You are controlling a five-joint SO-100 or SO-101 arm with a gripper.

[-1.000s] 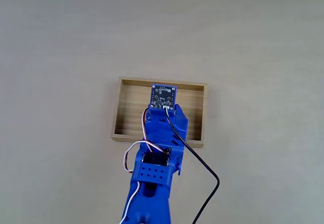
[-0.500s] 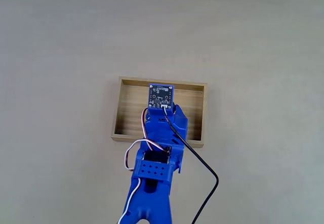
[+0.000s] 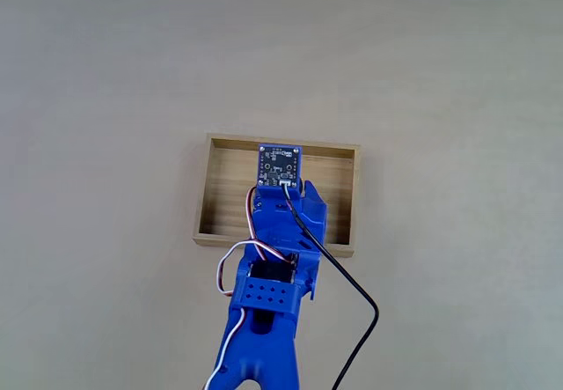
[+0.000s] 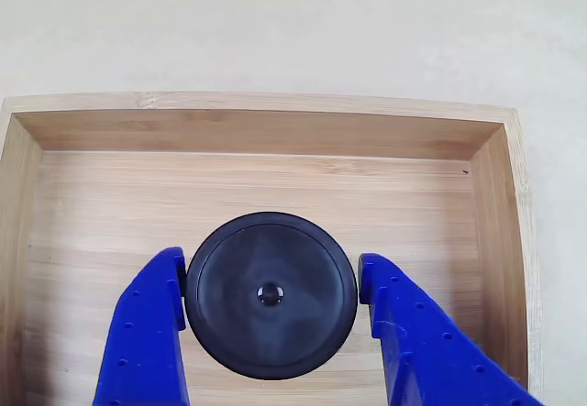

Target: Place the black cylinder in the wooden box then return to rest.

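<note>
Here, the black cylinder (image 4: 271, 294) is seen upright inside the wooden box (image 4: 257, 131), bracketed by the blue gripper (image 4: 271, 287). In the other view, the left finger (image 4: 151, 333) lies against the cylinder's rim, while a thin gap appears at the right finger; whether a hold is kept cannot be told. In the fixed view, the blue arm (image 3: 268, 311) is stretched over the wooden box (image 3: 220, 187) on a pale table (image 3: 106, 73), a black cable (image 3: 352, 320) trailing beside it.
</note>
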